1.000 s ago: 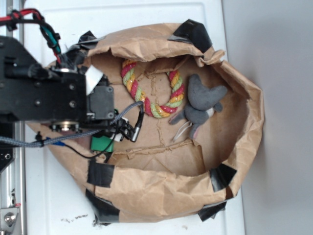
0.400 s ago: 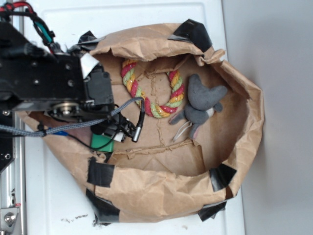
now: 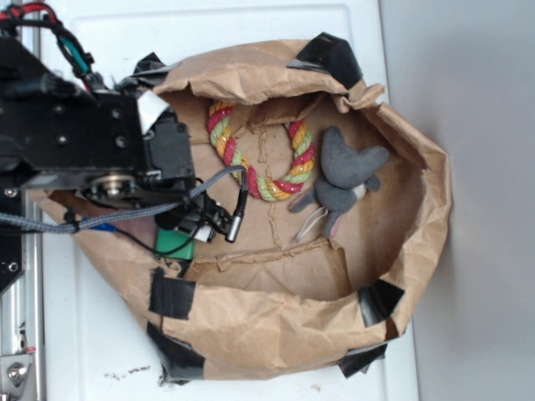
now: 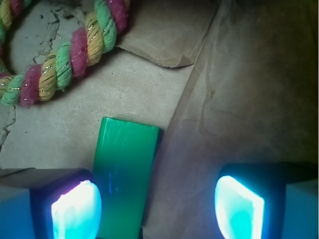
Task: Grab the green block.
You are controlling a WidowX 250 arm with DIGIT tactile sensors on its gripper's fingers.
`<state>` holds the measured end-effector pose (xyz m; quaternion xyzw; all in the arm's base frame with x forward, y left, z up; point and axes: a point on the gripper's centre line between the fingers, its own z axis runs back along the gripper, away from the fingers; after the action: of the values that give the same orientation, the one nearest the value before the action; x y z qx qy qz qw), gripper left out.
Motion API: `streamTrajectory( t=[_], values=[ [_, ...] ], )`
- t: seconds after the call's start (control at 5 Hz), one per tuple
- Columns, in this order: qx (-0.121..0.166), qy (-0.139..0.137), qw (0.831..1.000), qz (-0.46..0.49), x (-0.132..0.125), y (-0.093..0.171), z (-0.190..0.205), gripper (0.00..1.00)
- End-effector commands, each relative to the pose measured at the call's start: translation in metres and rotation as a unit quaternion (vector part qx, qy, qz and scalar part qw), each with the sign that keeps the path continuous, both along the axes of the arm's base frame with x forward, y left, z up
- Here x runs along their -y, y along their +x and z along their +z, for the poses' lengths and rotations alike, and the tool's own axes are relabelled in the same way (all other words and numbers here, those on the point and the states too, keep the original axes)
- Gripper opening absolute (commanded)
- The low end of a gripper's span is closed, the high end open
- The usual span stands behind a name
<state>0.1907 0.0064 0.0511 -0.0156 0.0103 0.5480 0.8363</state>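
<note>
Inside the paper bag (image 3: 393, 180), the arm has stopped shifting; its gripper (image 4: 157, 209) hangs open above the green block (image 4: 124, 174), which lies nearer one finger (image 4: 76, 209), grasp seemingly next.

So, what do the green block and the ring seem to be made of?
The green block: likely painted wood or hard plastic; smooth, faintly streaked, slightly glossy face, crisp edges. The ring: twisted rope, probably cotton; fuzzy red, yellow and green strands with small glints.
</note>
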Motion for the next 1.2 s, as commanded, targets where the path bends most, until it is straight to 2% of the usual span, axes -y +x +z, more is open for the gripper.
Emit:
streamTrajectory(
  t=[0.0,0.2,0.4,1.0],
  values=[
    [0.02,-0.049,0.999,-0.009,-0.013,0.006,-0.003,1.0],
    [0.014,-0.071,0.997,-0.011,-0.02,0.011,-0.009,1.0],
    [0.016,-0.057,0.998,-0.009,-0.018,0.015,-0.017,1.0],
    [0.019,-0.041,0.999,0.01,-0.006,0.029,-0.031,1.0]
  ],
)
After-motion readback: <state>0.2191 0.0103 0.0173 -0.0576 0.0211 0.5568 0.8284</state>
